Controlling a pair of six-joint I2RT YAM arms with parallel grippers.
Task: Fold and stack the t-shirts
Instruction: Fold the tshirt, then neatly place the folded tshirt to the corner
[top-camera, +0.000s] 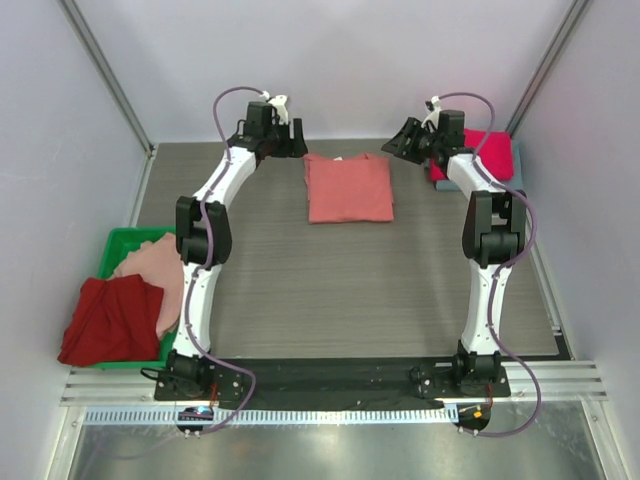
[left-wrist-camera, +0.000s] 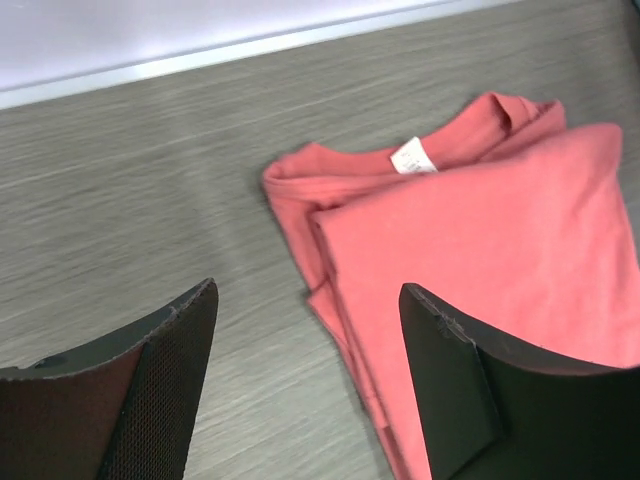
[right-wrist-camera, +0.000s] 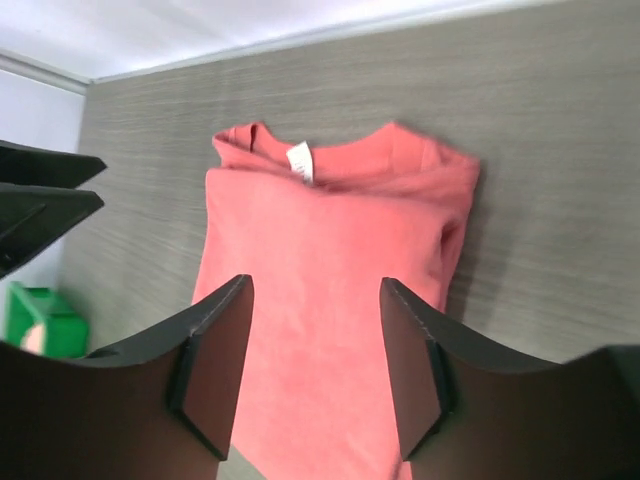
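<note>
**Salmon shirt (top-camera: 348, 188) folded flat, jaws clear**

Leftmost, the green bin (top-camera: 118, 240) held the dark red shirt (top-camera: 105, 320), awaiting folding, I judged. My left gripper (left-wrist-camera: 308, 295) hung wide open, empty, beside the salmon shirt, a neat rectangle at the table's (top-camera: 350, 290) far middle, label (left-wrist-camera: 413, 158) up. My right gripper (right-wrist-camera: 315, 285), likewise open and empty, hovered by the magenta shirt (top-camera: 492, 150), presumably the stack.

A robot lab cell: blank white walls (top-camera: 330, 60), aluminium frame posts (top-camera: 105, 70), grey bench (top-camera: 350, 290).
</note>
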